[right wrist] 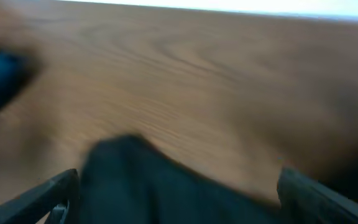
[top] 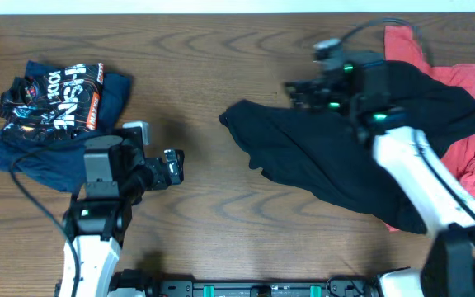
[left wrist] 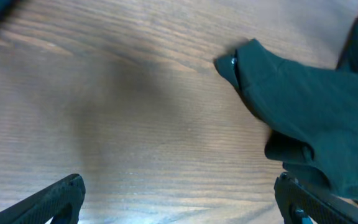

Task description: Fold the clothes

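Overhead view: the big black cloth (top: 303, 157) lies bunched on the right of the bench (top: 204, 49), partly over a red cloth (top: 470, 82). A navy printed cloth (top: 56, 107) sits far left. The left fingers (left wrist: 55, 199) and right fingers (right wrist: 319, 196) are spread apart.

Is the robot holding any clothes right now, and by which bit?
Nothing is held. The left gripper is open over bare table; the right gripper is open over the black garment.
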Controlling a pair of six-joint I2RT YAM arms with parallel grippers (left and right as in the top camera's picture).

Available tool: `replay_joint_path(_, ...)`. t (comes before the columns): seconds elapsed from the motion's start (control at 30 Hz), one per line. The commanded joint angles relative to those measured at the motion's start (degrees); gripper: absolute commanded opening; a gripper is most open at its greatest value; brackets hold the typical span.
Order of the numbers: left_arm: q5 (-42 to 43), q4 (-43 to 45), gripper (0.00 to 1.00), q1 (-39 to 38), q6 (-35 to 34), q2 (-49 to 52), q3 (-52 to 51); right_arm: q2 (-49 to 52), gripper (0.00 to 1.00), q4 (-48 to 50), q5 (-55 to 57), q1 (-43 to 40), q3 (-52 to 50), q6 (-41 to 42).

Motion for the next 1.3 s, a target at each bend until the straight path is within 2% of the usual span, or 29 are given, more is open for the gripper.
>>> replay_joint_path(0.0,2.78,2.8,0.98,-2.84,-0.09,3.72,1.4,-5.29,0.99,-8.87,7.41,-6.51,0.31,2.8)
replay_joint_path(0.17,5.38,10.88,0.98,-9.53,-1.03,11.13,1.4,-8.98,0.99,-23.12,10.27,-15.65,0.33,2.78)
replay_joint_path(0.37,5.4,20.46,0.98,-18.23,-7.91,22.12,1.4,-10.03,0.99,-35.98,12.09,-23.32,0.31,2.62)
replay_joint_path(0.57,5.38,33.09,0.99,-26.36,-12.59,32.94,1.4,-10.03,0.99,-39.69,12.66,-27.96,0.31,2.62)
replay_joint_path(0.7,5.38,41.09,0.91,-30.01,-15.02,38.66,1.4,-10.03,0.99,-39.89,12.63,-28.48,0.31,2.6)
replay_joint_path(0.73,5.38,43.23,0.82,-30.84,-16.24,40.13,1.4,-10.03,0.99,-39.89,12.66,-28.48,0.31,2.62)
replay_joint_path(0.77,5.35,44.5,0.69,-31.32,-16.9,41.0,1.4,-10.03,0.99,-39.89,12.66,-28.48,0.31,2.6)
replay_joint_path(0.87,5.16,46.82,0.19,-31.76,-17.0,42.62,1.4,-10.03,0.99,-40.7,12.72,-28.5,0.31,2.6)
replay_joint_path(0.9,4.7,46.84,0.07,-31.36,-16.98,42.47,1.4,-10.03,0.97,-41.07,13.18,-28.5,0.31,2.6)
replay_joint_path(0.97,4.48,46.82,0.06,-29.94,-16.98,41.51,1.46,-10.03,0.9,-41.66,14.21,-28.5,0.31,2.62)
replay_joint_path(1.0,4.5,46.82,0.06,-27.63,-17.0,39.63,1.62,-10.03,0.72,-42.66,16.7,-28.61,0.28,2.89)
replay_joint_path(1.03,4.5,46.77,0.06,-25.75,-17.0,37.97,1.62,-10.03,0.59,-43.15,18.1,-28.74,0.24,3.43)
replay_joint_path(1.07,4.48,46.77,0.06,-24.24,-16.98,36.59,1.62,-10.03,0.5,-43.56,19.78,-28.87,0.07,4.44)
replay_joint_path(1.23,3.65,45.66,0.06,-14.29,-16.98,28.63,1.62,-9.75,0.24,-43.47,22.95,-29.24,-1.73,6.34)
replay_joint_path(1.27,3.65,43.95,0.06,-11.15,-16.98,26.77,1.62,-9.38,0.03,-42.4,22.93,-29.24,-3.02,7.13)
